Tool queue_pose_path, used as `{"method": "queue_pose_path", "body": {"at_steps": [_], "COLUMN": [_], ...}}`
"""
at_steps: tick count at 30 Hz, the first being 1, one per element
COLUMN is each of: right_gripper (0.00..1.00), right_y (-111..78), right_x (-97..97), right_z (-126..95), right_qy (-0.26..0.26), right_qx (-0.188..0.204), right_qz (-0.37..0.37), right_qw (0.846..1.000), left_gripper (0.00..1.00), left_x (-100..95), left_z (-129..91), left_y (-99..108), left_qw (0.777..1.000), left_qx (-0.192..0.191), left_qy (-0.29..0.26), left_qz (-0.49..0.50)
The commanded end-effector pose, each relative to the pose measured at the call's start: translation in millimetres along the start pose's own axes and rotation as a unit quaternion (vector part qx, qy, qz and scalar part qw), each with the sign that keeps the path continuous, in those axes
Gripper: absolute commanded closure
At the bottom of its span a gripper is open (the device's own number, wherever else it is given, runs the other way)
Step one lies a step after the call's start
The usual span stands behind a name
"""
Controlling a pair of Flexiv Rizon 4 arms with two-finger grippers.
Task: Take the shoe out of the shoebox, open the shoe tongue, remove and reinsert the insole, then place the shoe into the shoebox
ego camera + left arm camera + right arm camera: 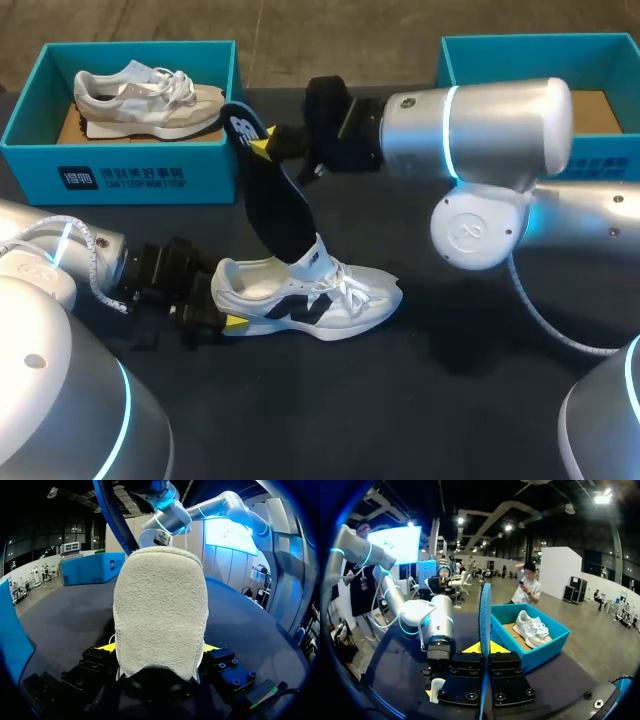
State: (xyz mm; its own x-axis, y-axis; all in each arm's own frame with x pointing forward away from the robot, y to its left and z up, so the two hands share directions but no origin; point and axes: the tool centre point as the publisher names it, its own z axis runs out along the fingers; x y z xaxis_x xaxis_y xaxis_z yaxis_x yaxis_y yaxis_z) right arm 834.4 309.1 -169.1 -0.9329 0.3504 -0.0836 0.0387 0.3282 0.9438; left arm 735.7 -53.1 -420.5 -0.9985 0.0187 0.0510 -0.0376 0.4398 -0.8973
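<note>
A white shoe [330, 298] with a black side logo lies on the dark table, toe to the right. My left gripper [222, 318] is shut on its heel. In the left wrist view the pale heel [160, 605] fills the space between the yellow fingertips [106, 646]. A black insole [275, 205] rises slanting from the shoe's mouth, its lower end still inside. My right gripper [265, 145] is shut on the insole's upper end. In the right wrist view the insole [485, 610] shows edge-on between the closed fingers of that gripper [485, 647].
A teal shoebox [130, 170] at the back left holds a beige shoe [145, 95]; it also shows as box [540, 652] with shoe [532, 627]. A second teal shoebox [500, 50] stands at the back right, partly behind my right arm.
</note>
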Motion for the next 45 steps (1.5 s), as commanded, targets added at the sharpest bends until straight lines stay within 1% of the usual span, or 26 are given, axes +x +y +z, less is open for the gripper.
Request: {"method": "queue_pose_path", "body": {"at_steps": [1, 5, 6, 21, 22, 23, 27, 33, 38, 42, 43, 45], "right_gripper": [1.0, 1.0, 1.0, 1.0, 1.0, 1.0, 1.0, 1.0, 1.0, 1.0, 1.0, 1.0], "right_y": [11.2, 26.5, 30.8, 30.8, 29.8, 30.3, 38.4, 57.8, 72.9, 86.4, 91.0, 100.0], "right_x": [-3.7, -9.3, -10.2, -10.2, -9.4, -9.5, -15.2, -20.2, -21.3, -19.9, -19.1, -19.5], "right_z": [-4, -10, -11, -11, -13, -16, -29, -51, -69, -82, -86, -95], "right_qy": [-0.002, 0.007, 0.01, 0.01, 0.01, 0.01, 0.023, 0.059, 0.094, 0.122, 0.125, 0.127], "right_qx": [0.008, 0.009, 0.013, 0.013, -0.004, -0.02, -0.051, -0.058, -0.041, -0.06, -0.059, -0.072], "right_qz": [-0.005, -0.019, -0.031, -0.031, -0.016, -0.001, 0.029, 0.06, 0.08, 0.11, 0.111, 0.122], "right_qw": [1.0, 1.0, 0.999, 0.999, 1.0, 1.0, 0.998, 0.995, 0.992, 0.985, 0.984, 0.982], "left_gripper": [1.0, 1.0, 1.0, 1.0, 1.0, 1.0, 1.0, 1.0, 1.0, 1.0, 1.0, 1.0], "left_x": [0.1, 0.1, 0.1, 0.1, 0.1, 0.1, 0.1, 0.1, 0.1, 0.1, 0.1, 0.1], "left_z": [1, 1, 1, 1, 1, 1, 1, 1, 1, 1, 1, 1], "left_y": [0, 0, 0, 0, 0, 0, 0, 0, 0, 0, 0, 0], "left_qw": [1.0, 1.0, 1.0, 1.0, 1.0, 1.0, 1.0, 1.0, 1.0, 1.0, 1.0, 1.0], "left_qx": [-0.001, -0.001, -0.001, -0.001, -0.001, -0.001, -0.001, -0.001, -0.001, -0.001, -0.001, -0.001], "left_qy": [0.0, 0.0, 0.0, 0.0, 0.0, 0.0, 0.0, 0.0, 0.0, 0.0, 0.0, 0.0], "left_qz": [0.0, 0.0, 0.0, 0.0, 0.0, 0.0, 0.0, 0.0, 0.0, 0.0, 0.0, 0.0]}}
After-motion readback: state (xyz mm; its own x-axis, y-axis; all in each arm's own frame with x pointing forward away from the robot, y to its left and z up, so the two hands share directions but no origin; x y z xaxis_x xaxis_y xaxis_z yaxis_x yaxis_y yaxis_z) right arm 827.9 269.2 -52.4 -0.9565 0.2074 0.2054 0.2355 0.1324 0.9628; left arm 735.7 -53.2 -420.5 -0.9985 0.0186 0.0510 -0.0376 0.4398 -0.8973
